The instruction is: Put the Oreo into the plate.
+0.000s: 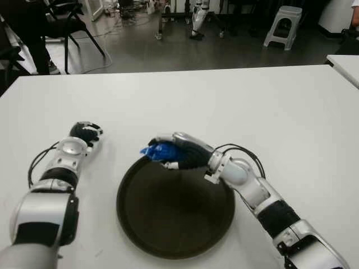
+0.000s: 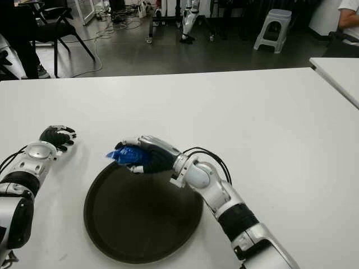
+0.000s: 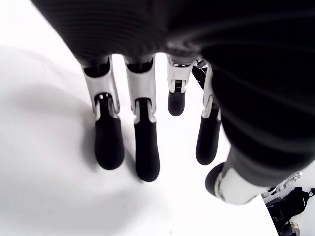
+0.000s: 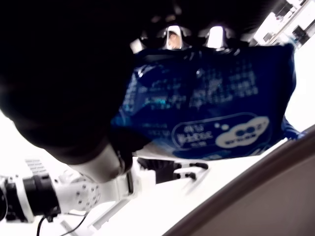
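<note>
So the right robot hand, black-fingered with shiny silver joints, has its fingers wrapped tight around a crinkly blue plastic Oreo packet with white printing and a little cloud-shaped logo on it. The packet sits right at the far rim of the round dark brown plate, hanging partly over it; can't tell if it touches. The plate looks matte and shallow with a raised lip, nothing in it, and it's near the front edge of the plain white surface. The left robot hand shows off toward the left edge, well apart from the plate, black rubbery fingers loosely spread over the surface, holding nothing.
</note>
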`<state>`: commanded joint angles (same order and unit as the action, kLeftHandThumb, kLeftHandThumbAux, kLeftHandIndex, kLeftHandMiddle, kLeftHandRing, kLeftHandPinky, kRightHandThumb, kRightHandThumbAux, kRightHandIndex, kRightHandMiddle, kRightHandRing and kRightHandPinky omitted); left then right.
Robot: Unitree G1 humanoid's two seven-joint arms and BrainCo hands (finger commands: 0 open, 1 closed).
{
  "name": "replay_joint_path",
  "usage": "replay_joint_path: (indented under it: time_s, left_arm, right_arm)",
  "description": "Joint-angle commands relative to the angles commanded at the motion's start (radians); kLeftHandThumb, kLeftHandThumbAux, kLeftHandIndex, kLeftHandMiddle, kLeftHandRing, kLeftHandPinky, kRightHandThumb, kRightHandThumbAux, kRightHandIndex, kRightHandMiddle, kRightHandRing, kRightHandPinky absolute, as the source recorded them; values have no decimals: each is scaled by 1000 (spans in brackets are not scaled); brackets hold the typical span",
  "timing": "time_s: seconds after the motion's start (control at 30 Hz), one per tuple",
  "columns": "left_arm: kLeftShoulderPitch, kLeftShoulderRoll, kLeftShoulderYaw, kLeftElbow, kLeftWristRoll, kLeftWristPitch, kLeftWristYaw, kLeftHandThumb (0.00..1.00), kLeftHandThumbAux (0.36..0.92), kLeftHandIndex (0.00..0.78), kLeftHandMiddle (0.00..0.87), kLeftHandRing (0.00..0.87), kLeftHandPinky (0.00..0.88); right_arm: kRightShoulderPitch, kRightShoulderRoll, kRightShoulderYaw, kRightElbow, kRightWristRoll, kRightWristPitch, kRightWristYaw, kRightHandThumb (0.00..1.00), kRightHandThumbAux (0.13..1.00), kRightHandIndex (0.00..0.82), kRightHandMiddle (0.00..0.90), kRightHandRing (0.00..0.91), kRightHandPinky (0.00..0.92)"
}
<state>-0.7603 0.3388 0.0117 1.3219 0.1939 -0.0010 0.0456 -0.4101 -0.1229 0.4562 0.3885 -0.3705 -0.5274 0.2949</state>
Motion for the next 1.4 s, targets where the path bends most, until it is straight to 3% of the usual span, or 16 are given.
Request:
replay_joint_path:
  time_s: [0.43, 0.7, 1.4]
  left_arm:
    - [-1, 0, -4, 0, 5, 2, 9, 669, 729, 397, 108, 158, 191]
    - [-4, -2, 3, -1, -2, 7, 6, 668, 730, 397, 103, 154, 189]
    - [-3, -3, 0, -3, 2, 3, 4, 670, 730, 397, 113, 145, 157]
  right_arm:
    - [31, -34, 13, -107, -31, 92, 43, 698, 731, 439, 826, 832, 822]
    - [39, -33, 10, -102, -20, 80, 34, 696, 734, 438, 809, 805, 778]
    - [36, -45, 12, -91, -57, 62, -3, 697, 732, 437, 828, 827, 819]
